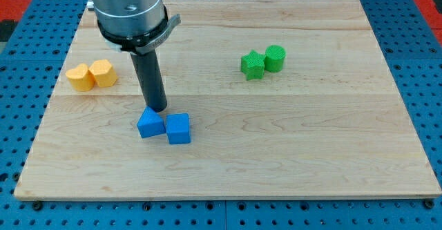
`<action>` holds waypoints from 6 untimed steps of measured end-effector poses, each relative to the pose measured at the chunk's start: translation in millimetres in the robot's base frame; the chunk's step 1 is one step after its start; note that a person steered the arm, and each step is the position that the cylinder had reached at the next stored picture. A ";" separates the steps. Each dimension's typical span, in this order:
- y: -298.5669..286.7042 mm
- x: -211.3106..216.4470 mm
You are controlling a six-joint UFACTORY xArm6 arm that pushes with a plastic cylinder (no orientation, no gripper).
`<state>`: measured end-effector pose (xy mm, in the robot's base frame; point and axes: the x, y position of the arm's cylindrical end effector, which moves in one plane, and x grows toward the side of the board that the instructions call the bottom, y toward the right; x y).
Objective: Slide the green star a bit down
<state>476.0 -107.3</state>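
Note:
The green star (252, 65) lies on the wooden board (276, 154) at the view's upper right, touching a green cylinder (275, 57) on its right. My tip (157, 110) stands far to the left of the star, just above a blue block (150, 123) and touching or nearly touching its top edge. A blue cube (178, 128) sits right beside that block on its right.
Two yellow-orange blocks (80, 77) (103, 72) sit side by side near the board's left edge. The arm's grey body (128, 12) hangs over the board's top left. A blue perforated table surrounds the board.

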 end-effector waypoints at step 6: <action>108.6 -135.4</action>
